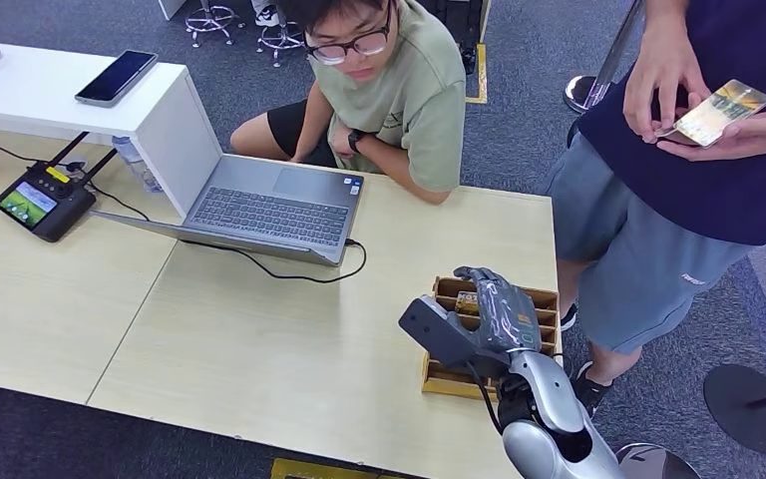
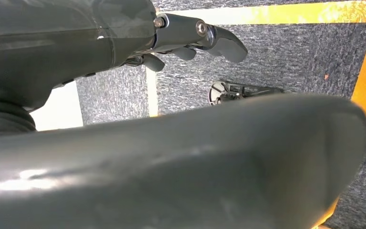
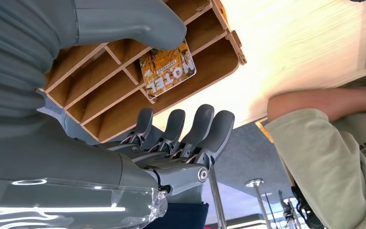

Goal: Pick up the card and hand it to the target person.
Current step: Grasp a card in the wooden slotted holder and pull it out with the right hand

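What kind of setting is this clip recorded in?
Probably an office or lab test area: a light wooden table with an open laptop, grey carpet marked with yellow tape, and a wooden card holder below the right hand.

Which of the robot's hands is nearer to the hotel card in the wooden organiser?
The right. The right hand hovers open just above the hotel card in the wooden organiser; the left hand hangs over the carpet floor.

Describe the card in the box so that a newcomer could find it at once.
On the pale table, find the wooden slotted box near the edge, under the right hand. One orange card marked HOTEL stands in a slot; no other card shows there.
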`<action>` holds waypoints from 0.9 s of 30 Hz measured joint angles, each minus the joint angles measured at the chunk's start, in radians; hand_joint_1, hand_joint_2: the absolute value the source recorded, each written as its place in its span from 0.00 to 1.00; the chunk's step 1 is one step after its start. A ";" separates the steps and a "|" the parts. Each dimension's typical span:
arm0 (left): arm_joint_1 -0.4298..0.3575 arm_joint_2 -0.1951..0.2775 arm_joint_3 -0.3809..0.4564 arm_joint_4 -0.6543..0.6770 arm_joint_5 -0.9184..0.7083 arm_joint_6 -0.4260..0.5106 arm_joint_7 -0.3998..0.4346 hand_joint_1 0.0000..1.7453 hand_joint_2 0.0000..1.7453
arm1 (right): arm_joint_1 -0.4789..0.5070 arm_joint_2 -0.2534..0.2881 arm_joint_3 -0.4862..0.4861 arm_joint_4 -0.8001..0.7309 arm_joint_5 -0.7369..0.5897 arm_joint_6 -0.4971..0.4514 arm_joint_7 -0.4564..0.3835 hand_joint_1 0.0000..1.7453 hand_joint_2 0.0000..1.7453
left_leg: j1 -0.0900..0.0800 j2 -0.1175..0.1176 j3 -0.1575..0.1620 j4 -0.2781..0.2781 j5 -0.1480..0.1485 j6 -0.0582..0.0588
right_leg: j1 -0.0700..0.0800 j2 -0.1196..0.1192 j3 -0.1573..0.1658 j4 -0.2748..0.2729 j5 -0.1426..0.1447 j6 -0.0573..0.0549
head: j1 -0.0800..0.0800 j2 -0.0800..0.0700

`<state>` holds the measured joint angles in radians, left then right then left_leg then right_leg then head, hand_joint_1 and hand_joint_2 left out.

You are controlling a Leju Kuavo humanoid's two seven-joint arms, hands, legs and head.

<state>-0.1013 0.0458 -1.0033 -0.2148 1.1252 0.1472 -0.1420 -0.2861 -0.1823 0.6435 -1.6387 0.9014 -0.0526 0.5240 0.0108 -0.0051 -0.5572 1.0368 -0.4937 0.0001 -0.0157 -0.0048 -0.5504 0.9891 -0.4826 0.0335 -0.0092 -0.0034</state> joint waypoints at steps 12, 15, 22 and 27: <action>0.000 0.000 0.000 0.000 -0.012 -0.002 0.003 0.00 0.00 | -0.007 -0.004 -0.003 0.024 -0.003 -0.015 0.001 0.53 1.00 | 0.000 0.000 0.000 0.000 0.000 0.000 | 0.000 0.000 0.000 0.000 0.000 0.000 | 0.000 0.000; 0.000 0.000 0.000 0.000 -0.012 -0.003 0.004 0.00 0.00 | -0.008 -0.005 -0.003 0.029 -0.005 -0.016 0.003 0.53 1.00 | 0.000 0.000 0.000 0.000 0.000 0.000 | 0.000 0.000 0.000 0.000 0.000 0.000 | 0.000 0.000; 0.000 0.000 0.000 0.000 -0.013 -0.005 0.005 0.00 0.00 | -0.010 -0.011 -0.004 0.047 -0.020 -0.022 0.004 0.52 1.00 | 0.000 0.000 0.000 0.000 0.000 0.000 | 0.000 0.000 0.000 0.000 0.000 0.000 | 0.000 0.000; 0.000 0.000 0.000 0.000 -0.014 -0.007 0.005 0.00 0.00 | -0.016 -0.018 -0.006 0.059 -0.022 -0.025 0.004 0.51 1.00 | 0.000 0.000 0.000 0.000 0.000 0.000 | 0.000 0.000 0.000 0.000 0.000 0.000 | 0.000 0.000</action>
<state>-0.1013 0.0458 -1.0033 -0.2148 1.1112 0.1397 -0.1372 -0.3025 -0.2000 0.6380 -1.5793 0.8797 -0.0773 0.5283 0.0108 -0.0051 -0.5571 1.0368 -0.4937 0.0001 -0.0157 -0.0048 -0.5504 0.9891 -0.4825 0.0335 -0.0093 -0.0034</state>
